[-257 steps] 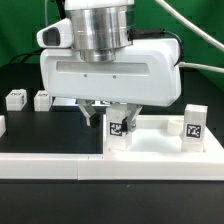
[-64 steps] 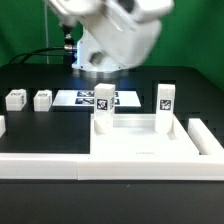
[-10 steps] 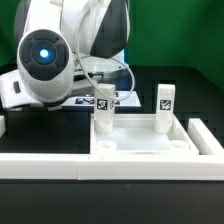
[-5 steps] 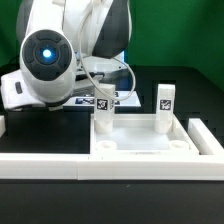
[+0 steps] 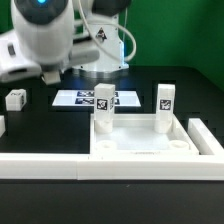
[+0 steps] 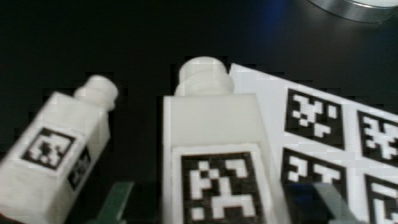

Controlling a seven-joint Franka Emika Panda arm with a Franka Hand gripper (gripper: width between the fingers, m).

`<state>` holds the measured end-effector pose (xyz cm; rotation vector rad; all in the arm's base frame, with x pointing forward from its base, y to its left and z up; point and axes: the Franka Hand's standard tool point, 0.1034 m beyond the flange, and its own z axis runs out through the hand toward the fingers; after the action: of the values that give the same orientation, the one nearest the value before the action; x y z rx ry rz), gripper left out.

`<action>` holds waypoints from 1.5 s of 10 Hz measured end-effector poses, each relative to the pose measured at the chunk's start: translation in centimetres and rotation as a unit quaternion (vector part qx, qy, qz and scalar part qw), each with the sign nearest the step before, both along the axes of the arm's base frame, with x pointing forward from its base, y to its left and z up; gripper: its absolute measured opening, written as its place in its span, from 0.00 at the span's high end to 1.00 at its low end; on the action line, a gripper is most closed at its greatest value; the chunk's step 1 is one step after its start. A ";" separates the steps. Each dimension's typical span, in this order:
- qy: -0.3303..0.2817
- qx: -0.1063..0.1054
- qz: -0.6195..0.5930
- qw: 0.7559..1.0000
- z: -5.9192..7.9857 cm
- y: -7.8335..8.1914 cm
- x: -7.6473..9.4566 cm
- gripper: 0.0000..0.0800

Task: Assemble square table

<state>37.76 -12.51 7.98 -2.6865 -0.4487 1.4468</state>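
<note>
My pincer (image 6: 214, 195) is half closed, clamping the held leg (image 6: 217, 125) by its sides, with the spare leg (image 6: 63, 145) just beside it. In the exterior view the slab (image 5: 140, 146) sits right of centre on the tabletop (image 5: 60, 125).

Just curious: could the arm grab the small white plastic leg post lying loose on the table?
Probably not yet: its jaws grip another white plastic leg post; nothing covers the loose leg post.
</note>
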 end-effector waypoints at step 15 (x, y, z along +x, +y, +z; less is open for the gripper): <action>-0.448 0.029 -0.084 0.890 11.4 7.2 11.7 0.64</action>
<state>49.48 -5.29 19.35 -3.0794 -0.2549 0.0628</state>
